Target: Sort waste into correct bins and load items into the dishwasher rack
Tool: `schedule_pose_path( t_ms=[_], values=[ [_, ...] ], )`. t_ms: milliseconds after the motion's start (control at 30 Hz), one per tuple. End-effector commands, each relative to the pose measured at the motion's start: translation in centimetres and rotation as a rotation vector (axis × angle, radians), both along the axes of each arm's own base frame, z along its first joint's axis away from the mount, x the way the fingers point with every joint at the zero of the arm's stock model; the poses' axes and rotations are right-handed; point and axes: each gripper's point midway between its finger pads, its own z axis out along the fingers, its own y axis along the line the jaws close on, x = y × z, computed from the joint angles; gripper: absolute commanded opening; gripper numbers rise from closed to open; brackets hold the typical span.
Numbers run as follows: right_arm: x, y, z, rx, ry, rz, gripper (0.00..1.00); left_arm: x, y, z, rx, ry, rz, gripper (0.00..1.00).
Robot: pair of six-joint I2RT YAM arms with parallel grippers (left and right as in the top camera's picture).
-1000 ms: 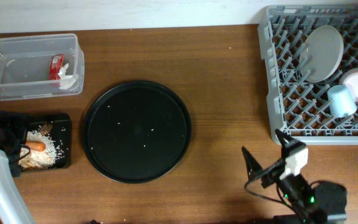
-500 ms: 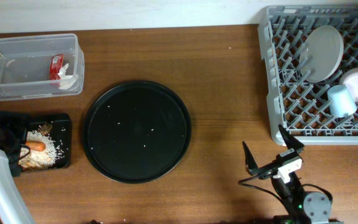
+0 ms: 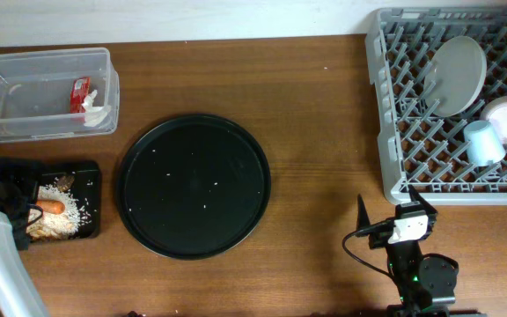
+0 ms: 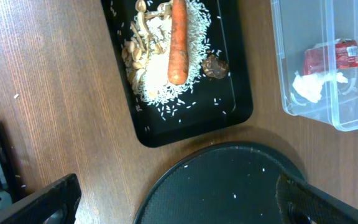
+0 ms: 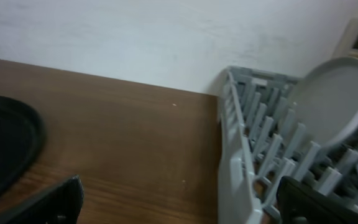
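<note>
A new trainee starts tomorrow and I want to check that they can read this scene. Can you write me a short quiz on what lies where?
1. Which holds the red sachet? A: the round tray. B: the clear tub. C: the bare table.
2. True or false: the carrot lies in the clear tub.
3. Fill in: the white plate stands on edge in the ____.

Key
1. B.
2. False; it lies in the black rectangular tray.
3. rack.
</note>
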Motion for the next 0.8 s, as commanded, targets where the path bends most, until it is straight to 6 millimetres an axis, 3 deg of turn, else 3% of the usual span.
schedule_pose_path(
  t_ms=[0,767],
  values=[
    [0.01,-0.79,-0.27,0.001,0.005,-0.045,0.98,-0.2,0.14,0.22,0.007,-0.005,0.015,0.99],
    [0.01,-0.65,-0.18,0.002,0.002,-0.036,0.98,-0.2,0.14,0.22,0.007,-0.005,0.015,0.99]
  ],
)
